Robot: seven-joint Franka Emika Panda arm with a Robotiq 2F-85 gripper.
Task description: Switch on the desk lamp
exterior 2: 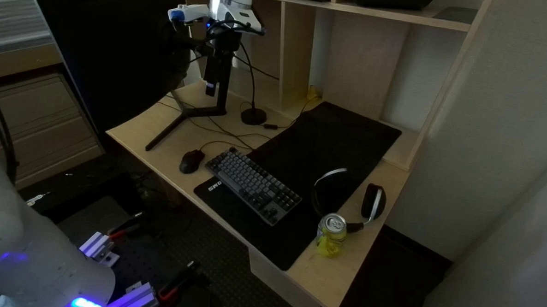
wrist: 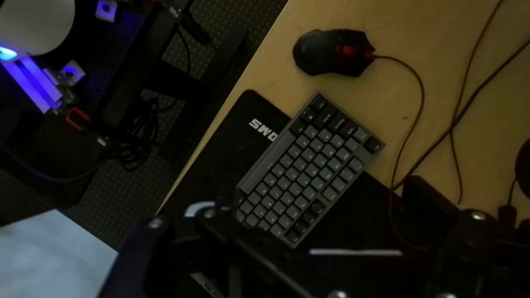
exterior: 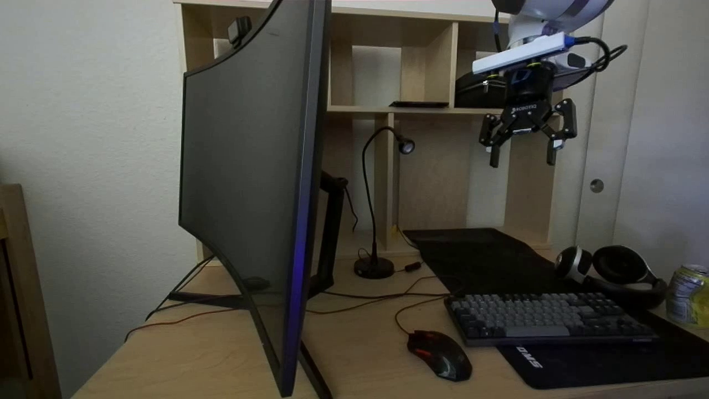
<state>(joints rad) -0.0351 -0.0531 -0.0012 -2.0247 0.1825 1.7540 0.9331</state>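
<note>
The desk lamp (exterior: pixel 374 267) is a slim black gooseneck with a round base, standing near the shelf; its small head looks unlit. It also shows in an exterior view (exterior 2: pixel 253 116), where the arm hides its head. In the wrist view only an edge of its base (wrist: pixel 523 167) shows at the right. A small dark inline piece (exterior: pixel 412 267) lies on its cord beside the base. My gripper (exterior: pixel 523 157) is open and empty, pointing down, high above the desk and right of the lamp head, apart from it. Its jaws (wrist: pixel 323 211) are dark in the wrist view.
A large curved monitor (exterior: pixel 249 149) stands left of the lamp. A keyboard (exterior: pixel 543 316) and headphones (exterior: pixel 620 271) lie on a black desk mat (exterior 2: pixel 329 137). A mouse (exterior: pixel 440 354), a can (exterior 2: pixel 331 234) and several cables share the desk. The shelf (exterior: pixel 421 111) stands behind.
</note>
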